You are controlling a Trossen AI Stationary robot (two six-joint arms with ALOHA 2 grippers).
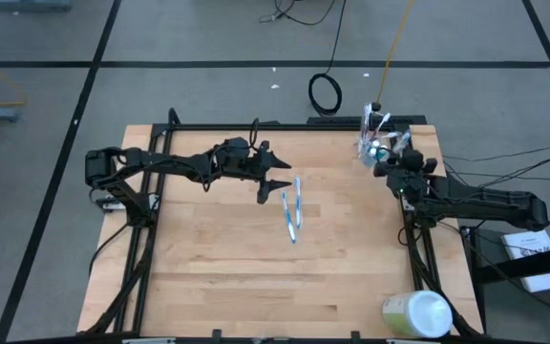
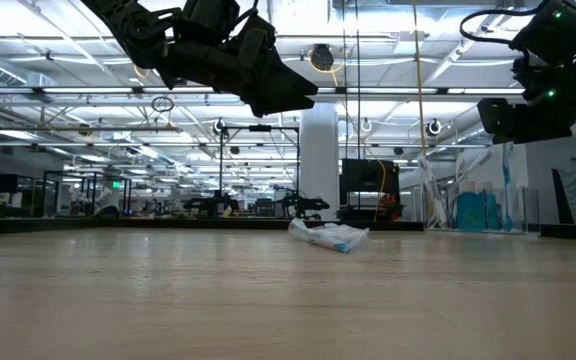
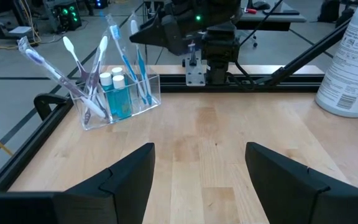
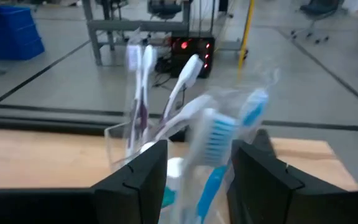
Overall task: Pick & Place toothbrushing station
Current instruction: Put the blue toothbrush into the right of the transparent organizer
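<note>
The clear cup of toothbrushes and tubes stands at the counter's far right corner. The right claw hovers over it, a blue toothbrush between its parted fingers. The left claw hangs open mid-counter above two toothbrushes.

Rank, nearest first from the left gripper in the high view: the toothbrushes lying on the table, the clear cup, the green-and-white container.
1. Toothbrushes lying on the table, just right of the left gripper.
2. Clear cup, back right corner.
3. Green-and-white container, front right corner.
</note>
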